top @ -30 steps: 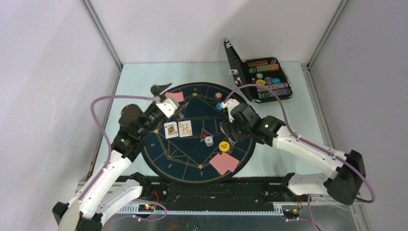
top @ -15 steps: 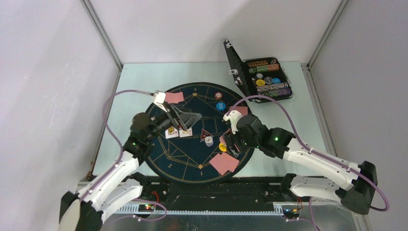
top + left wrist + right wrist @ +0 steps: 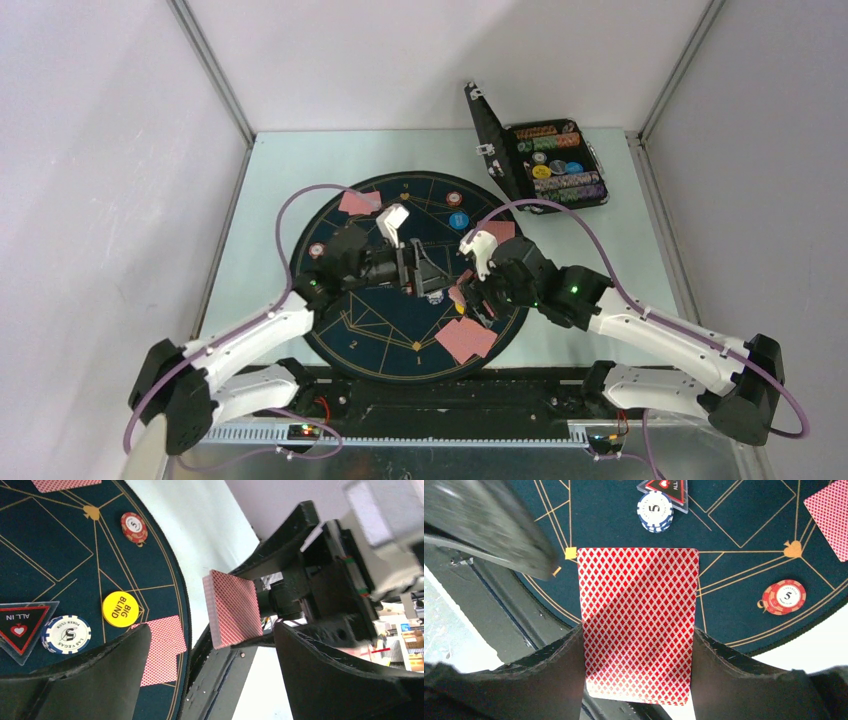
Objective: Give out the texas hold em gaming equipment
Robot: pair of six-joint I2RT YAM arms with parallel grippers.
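From above, the left pincer point(image 3: 425, 268) hung over the middle of the dark-blue mat point(image 3: 350, 325). Its jaws were spread wide and held nothing. It faced the right pincer point(image 3: 468, 297), which was closed partway on a deck of red-backed cards point(image 3: 459, 296). Face-down cards point(image 3: 466, 340) lay at three spots round the mat's rim, apparently one hand per seat. The black case point(image 3: 545, 165) stood open on the table point(image 3: 290, 160) beyond the mat's far right.

In the left wrist view, the deck point(image 3: 234, 607) stood on edge, just ahead of the gap between the open left pincer point(image 3: 212, 630) fingers. No contact with them was visible. It seemed to be offered there so that a card could be drawn off. On the mat nearby lay the yellow Big Blind disc point(image 3: 120, 609), the triangular All In marker point(image 3: 20, 627) and a blue-and-white chip point(image 3: 66, 634).

In the right wrist view, the right pincer point(image 3: 638, 632) clamped the deck point(image 3: 639, 625) by its long edges, back up. The far end jutted free above the mat, probably to leave room for the other arm to take hold. A red chip point(image 3: 784, 596) sat near the rim, and a blurred left finger point(image 3: 489, 525) loomed at upper left.
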